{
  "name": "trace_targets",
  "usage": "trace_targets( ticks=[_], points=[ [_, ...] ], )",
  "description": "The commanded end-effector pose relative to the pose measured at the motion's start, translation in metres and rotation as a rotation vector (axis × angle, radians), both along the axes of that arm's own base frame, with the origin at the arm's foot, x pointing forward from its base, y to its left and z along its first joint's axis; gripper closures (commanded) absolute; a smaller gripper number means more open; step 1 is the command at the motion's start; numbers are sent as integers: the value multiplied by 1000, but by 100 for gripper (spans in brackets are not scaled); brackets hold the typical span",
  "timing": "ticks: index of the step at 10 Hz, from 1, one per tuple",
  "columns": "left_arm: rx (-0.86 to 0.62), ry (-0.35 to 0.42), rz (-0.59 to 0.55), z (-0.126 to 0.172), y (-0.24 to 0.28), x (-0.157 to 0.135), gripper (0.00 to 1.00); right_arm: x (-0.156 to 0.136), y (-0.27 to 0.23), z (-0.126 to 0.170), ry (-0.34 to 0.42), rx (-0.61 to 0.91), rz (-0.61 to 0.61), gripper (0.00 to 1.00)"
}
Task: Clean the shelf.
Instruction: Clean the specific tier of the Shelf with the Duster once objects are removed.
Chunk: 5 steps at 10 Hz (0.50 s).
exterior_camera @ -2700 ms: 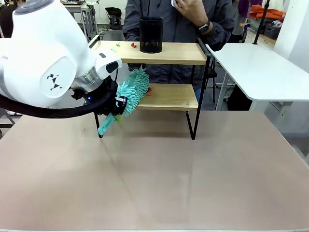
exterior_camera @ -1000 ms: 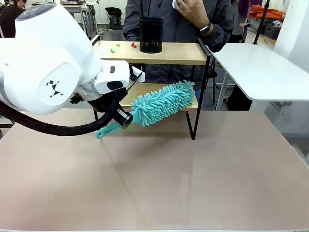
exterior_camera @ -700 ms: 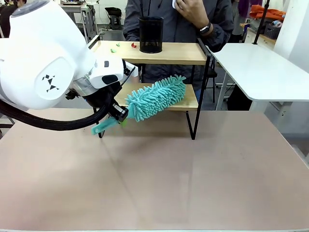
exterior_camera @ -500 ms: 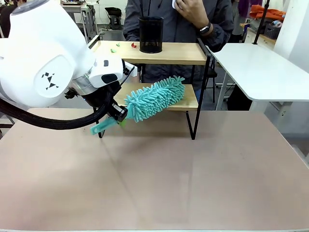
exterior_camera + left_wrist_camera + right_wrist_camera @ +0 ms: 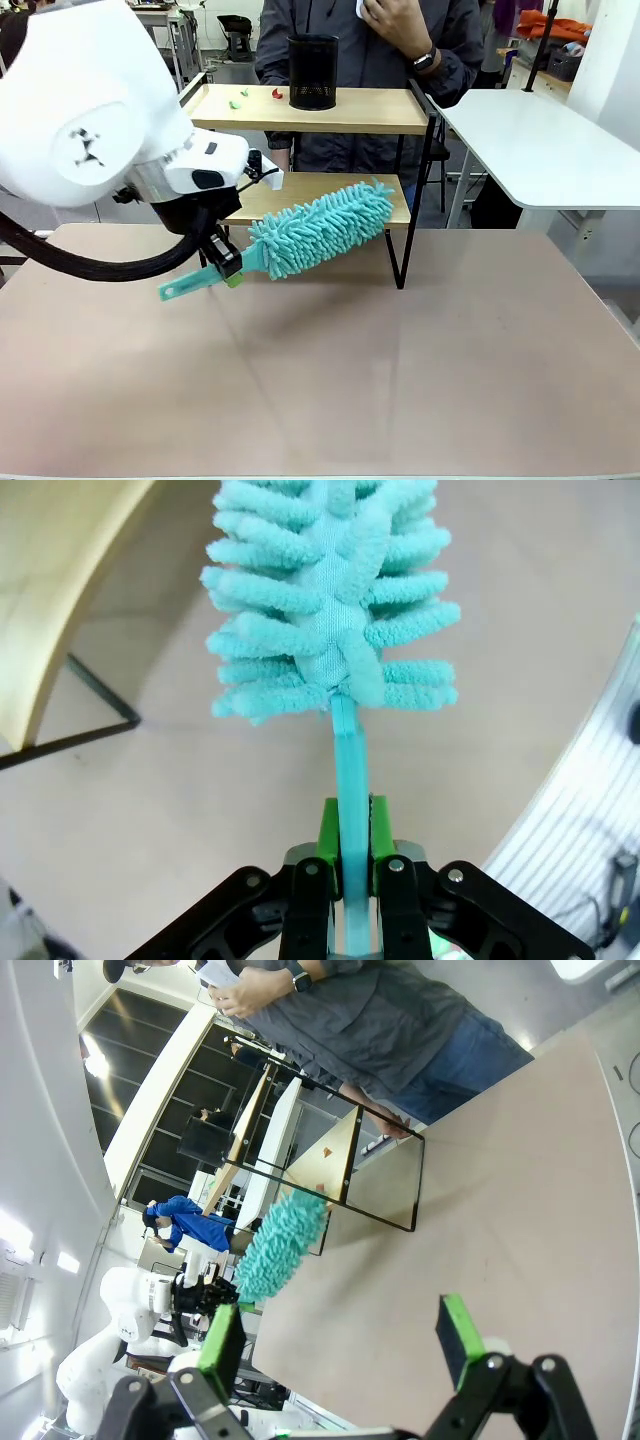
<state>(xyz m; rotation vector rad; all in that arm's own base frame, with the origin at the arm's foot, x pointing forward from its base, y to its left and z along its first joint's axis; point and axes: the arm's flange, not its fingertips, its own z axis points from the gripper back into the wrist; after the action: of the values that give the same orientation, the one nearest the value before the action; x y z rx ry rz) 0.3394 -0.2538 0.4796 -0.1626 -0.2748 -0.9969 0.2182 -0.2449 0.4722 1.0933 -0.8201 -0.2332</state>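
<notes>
**Top tier awaits duster**

The left gripper (image 5: 350, 825) pinches the teal duster (image 5: 320, 228) by its handle, head beside the lower of 2 boards on the shelf (image 5: 370, 108), at the far edge of the table (image 5: 400, 380). Scraps (image 5: 276, 95) beside a black cup (image 5: 312, 72) suggest the top board is unswept. The right gripper (image 5: 340, 1335) hangs spread.

A wide beige tabletop (image 5: 400, 380) lies in the foreground, with a white table (image 5: 540, 140) to its right. Farther back stands a black office chair (image 5: 238, 38). Tall dark windows (image 5: 150, 1080) line one wall.
</notes>
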Motion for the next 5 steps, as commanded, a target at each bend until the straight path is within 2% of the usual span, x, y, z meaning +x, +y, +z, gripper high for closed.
trace_targets(
  ticks=[1,3,5],
  points=[
    [-91,57,-156,14,24,-12,88,3,-1,1,-37,0,1,0],
    [-65,79,-270,16,39,-23,88,3,-1,1,-37,0,1,0],
    [-74,105,-282,21,60,-24,88,3,-1,1,-37,0,1,0]
  ],
)
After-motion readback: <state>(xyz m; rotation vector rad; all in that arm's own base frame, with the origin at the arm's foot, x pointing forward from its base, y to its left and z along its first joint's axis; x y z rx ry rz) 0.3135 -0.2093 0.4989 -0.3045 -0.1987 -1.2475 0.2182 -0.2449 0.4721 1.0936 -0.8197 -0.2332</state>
